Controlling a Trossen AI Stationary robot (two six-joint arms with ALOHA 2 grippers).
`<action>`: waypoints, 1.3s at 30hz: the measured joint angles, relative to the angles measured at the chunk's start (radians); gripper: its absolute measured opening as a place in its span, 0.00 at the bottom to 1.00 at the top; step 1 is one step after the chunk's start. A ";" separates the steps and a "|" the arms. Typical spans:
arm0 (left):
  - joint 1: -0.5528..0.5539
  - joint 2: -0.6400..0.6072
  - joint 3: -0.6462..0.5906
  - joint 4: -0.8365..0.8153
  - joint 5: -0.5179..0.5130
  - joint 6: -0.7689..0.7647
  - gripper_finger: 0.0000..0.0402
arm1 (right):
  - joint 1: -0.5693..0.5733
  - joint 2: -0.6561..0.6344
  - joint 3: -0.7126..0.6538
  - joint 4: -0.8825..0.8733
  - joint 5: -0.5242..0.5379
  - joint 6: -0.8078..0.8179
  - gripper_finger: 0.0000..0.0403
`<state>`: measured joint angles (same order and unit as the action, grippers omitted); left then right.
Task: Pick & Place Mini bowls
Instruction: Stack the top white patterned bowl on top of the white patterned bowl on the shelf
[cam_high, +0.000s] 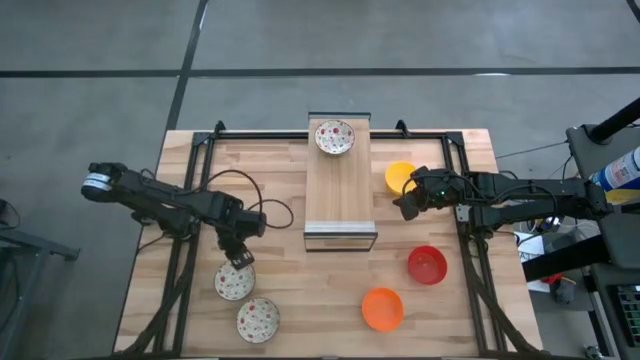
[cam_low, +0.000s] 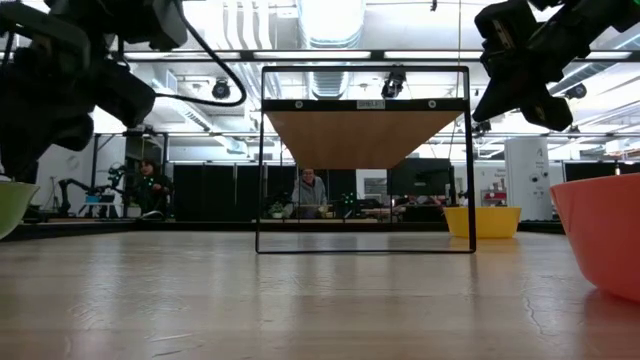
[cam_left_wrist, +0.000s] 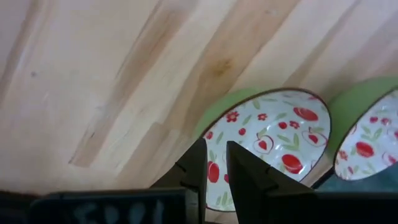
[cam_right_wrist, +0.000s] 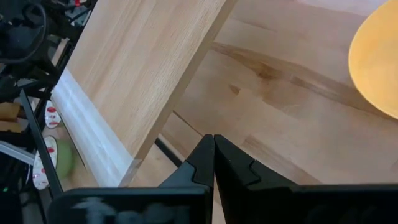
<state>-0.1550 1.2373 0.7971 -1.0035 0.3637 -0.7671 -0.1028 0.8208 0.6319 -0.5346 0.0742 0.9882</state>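
Two white speckled mini bowls sit on their bases at the table's near left: one (cam_high: 234, 285) (cam_left_wrist: 280, 134) and a second (cam_high: 258, 320) (cam_left_wrist: 373, 137) just nearer. My left gripper (cam_high: 238, 262) (cam_left_wrist: 216, 155) is above the first bowl's far rim, fingers a narrow gap apart. A third speckled bowl (cam_high: 334, 137) rests on the far end of the wooden board (cam_high: 338, 195). The yellow bowl (cam_high: 399, 177) (cam_right_wrist: 379, 62), red bowl (cam_high: 427, 265) and orange bowl (cam_high: 382, 308) stand on the table's right half. My right gripper (cam_high: 405, 208) (cam_right_wrist: 213, 146) hovers shut just nearer than the yellow bowl. My left gripper hovers above the first speckled bowl's far rim (cam_left_wrist: 204, 132). Both fingers are still above the bowl. It comes from above, slanting down. The bowl's base is on the table. The fingers don't touch the bowl yet.
The board stands raised on a thin black frame (cam_low: 365, 245) at the table's middle. Black rails (cam_high: 200, 200) run along the table's left and right sides. Bare wood lies between the board and the left bowls. People sit in the room beyond the table.
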 joint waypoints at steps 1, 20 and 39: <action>-0.005 0.003 0.000 0.001 -0.003 0.014 0.13 | 0.000 0.000 0.000 0.000 0.000 0.000 0.02; -0.040 0.010 -0.003 0.002 -0.032 0.139 0.13 | 0.000 0.000 0.000 0.000 0.004 0.015 0.02; -0.050 0.013 -0.068 0.071 0.007 0.165 0.13 | 0.000 0.000 0.000 0.000 0.005 0.008 0.02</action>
<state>-0.2051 1.2501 0.7290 -0.9325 0.3704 -0.6024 -0.1028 0.8207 0.6319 -0.5342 0.0788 0.9958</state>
